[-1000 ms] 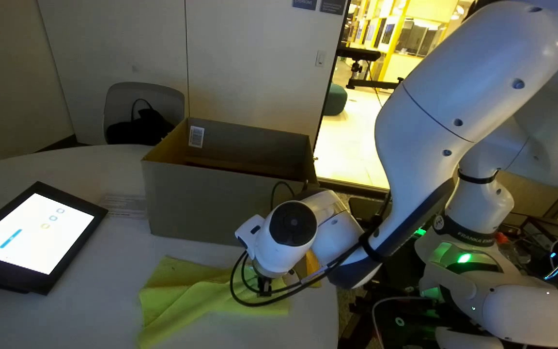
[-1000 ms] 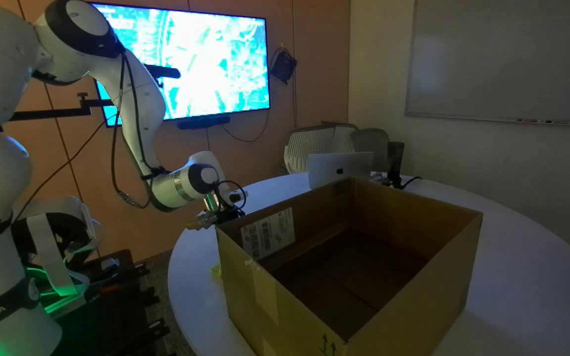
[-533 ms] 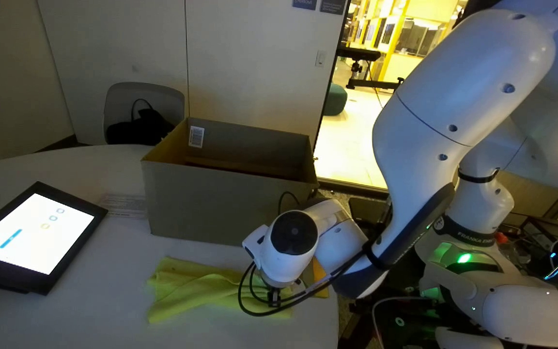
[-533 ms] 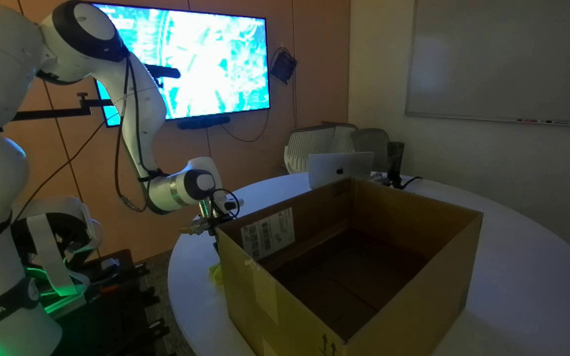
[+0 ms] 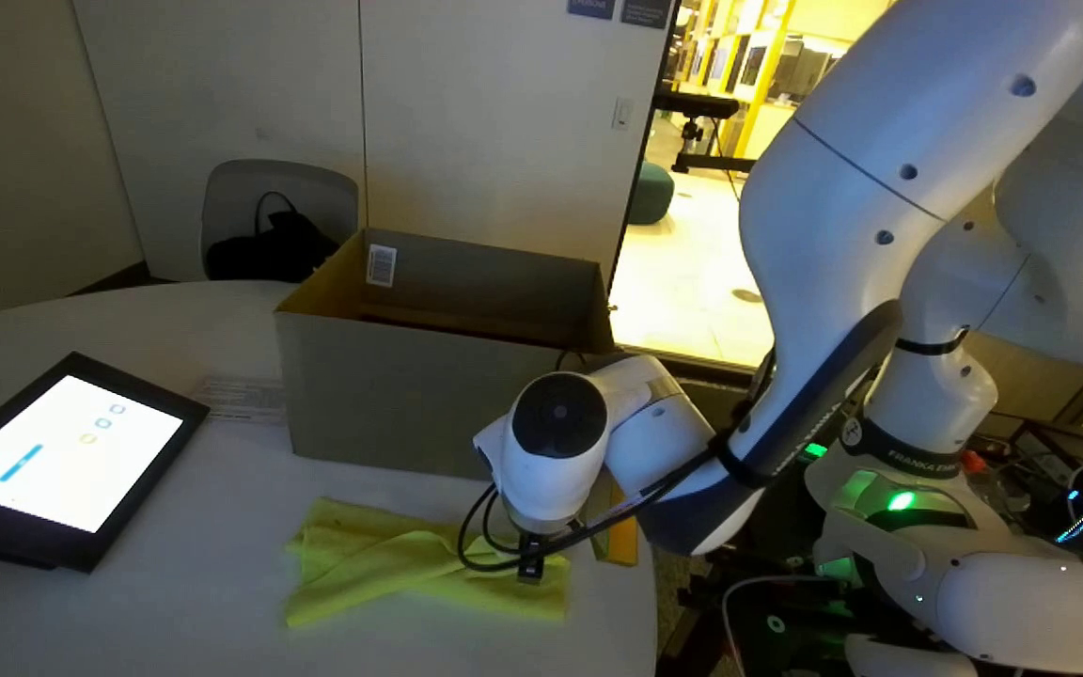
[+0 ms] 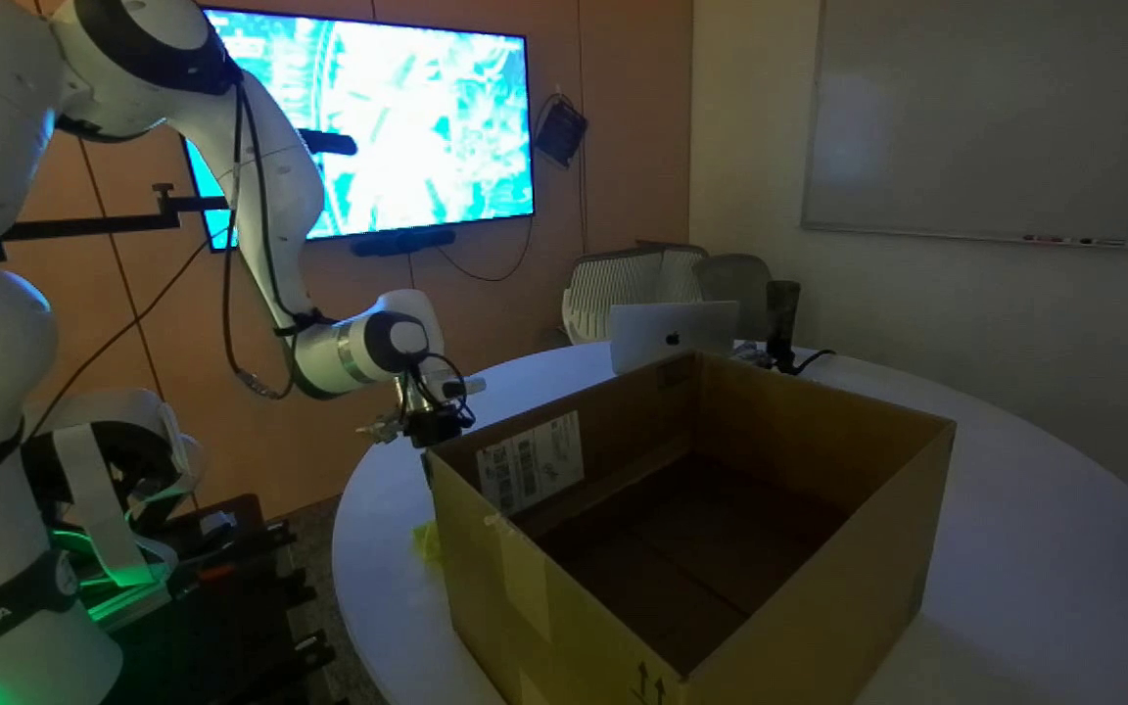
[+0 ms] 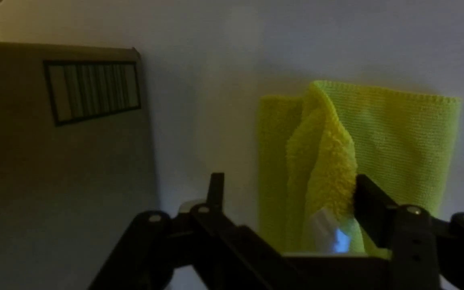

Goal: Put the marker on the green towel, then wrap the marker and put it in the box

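Note:
The green towel (image 5: pixel 382 564) lies on the table in front of the box, folded over itself. From above, the wrist view shows its fluffy fold (image 7: pixel 332 169) standing between my fingers. The open gripper (image 7: pixel 288 177) has one finger beside that fold, close to it or touching, and the other out over bare table. In an exterior view the gripper (image 5: pixel 530 569) is over the towel's end nearest the robot. A small whitish piece with a bright blue patch (image 7: pixel 328 233) shows by the fold; I cannot tell what it is. The marker is not clearly visible. The box (image 5: pixel 410 404) stands upright, top open.
Beside the towel in the wrist view is the wall of the box (image 7: pixel 75 173). A black tablet (image 5: pixel 189 423) with a lit screen and a flat printed sheet (image 5: pixel 241 400) lie on the table. A laptop (image 6: pixel 672 333) stands beyond the box. The table's edge (image 5: pixel 651 621) is near the gripper.
The towel's near corner was drawn back toward the robot and now rests folded. My gripper first moved down toward the robot, then rose a little and opened, leaving the towel on the table.

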